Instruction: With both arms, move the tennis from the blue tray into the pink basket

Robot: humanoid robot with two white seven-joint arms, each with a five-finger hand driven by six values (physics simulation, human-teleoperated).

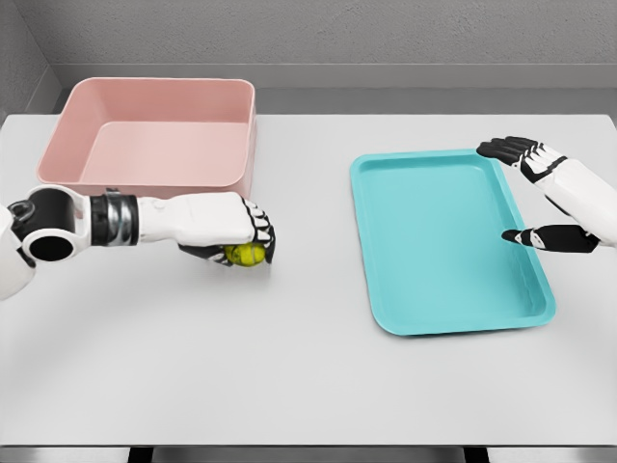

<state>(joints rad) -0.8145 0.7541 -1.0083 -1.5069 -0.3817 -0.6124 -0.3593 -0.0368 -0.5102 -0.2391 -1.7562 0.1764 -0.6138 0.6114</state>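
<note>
A yellow-green tennis ball [245, 255] is on or just above the white table, in front of the pink basket [159, 183]. My left hand [247, 241] is curled over the ball from above, its dark fingers wrapped round it, so only the ball's lower part shows. The blue tray [448, 309] lies to the right with nothing in it. My right hand [528, 193] hovers over the tray's right rim, fingers spread and holding nothing.
The pink basket stands at the back left of the white table [289, 376], just behind my left forearm. A grey wall closes the far side.
</note>
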